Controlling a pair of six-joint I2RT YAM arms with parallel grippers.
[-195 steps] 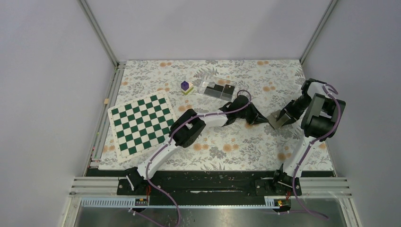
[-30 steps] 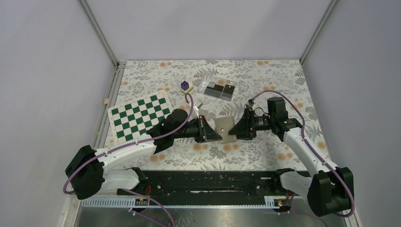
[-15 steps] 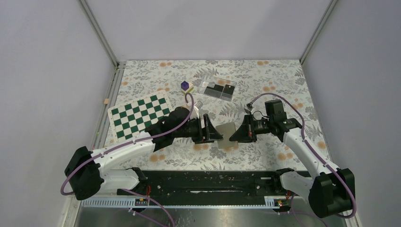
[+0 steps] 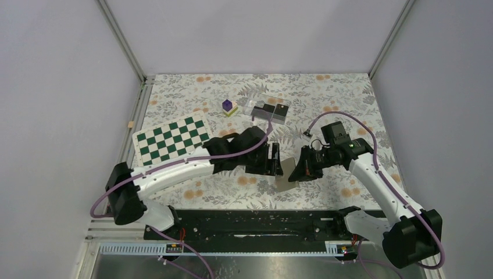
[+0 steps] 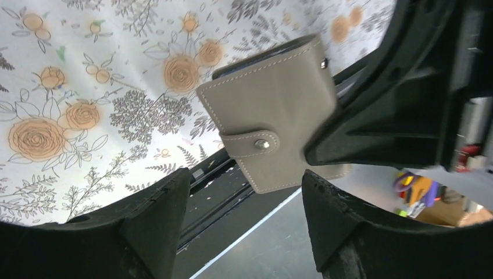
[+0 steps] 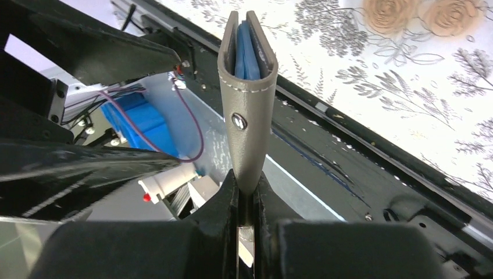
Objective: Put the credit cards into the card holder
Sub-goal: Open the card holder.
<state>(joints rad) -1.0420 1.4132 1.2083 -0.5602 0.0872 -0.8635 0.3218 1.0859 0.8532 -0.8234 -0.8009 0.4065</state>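
**Supervisor:** Report the gripper states and the position of the card holder.

**Operator:** I am watching the right gripper [image 6: 247, 189] pinching the near edge of the card holder [image 6: 247, 116], with its jaws pressed tight against both covers. The holder is standing straight out ahead of those fingers, edge-on to the wrist camera and off the cloth. The left gripper [image 5: 244, 177] is spread wide. The holder is hanging ahead of the gap between its fingers and, as far as I can tell, touching neither one.

**Supervisor:** What has just changed?

**Operator:** A second ago I was seeing the left gripper clamped on the holder and the right one standing open. Now the left has let go and the right has closed, so the holder has passed from one to the other.

**Supervisor:** What does that mean for the task?

**Operator:** I am judging the holder not ready for loading. The snap clasp [image 5: 261, 143] is looking fastened, and only a sliver of blue lining [image 6: 249, 52] is showing at the far end. The credit cards [image 4: 268, 110] are lying in the clear plastic box [image 4: 251, 104], well beyond both grippers. The freed left gripper is now available for opening the clasp or fetching a card.
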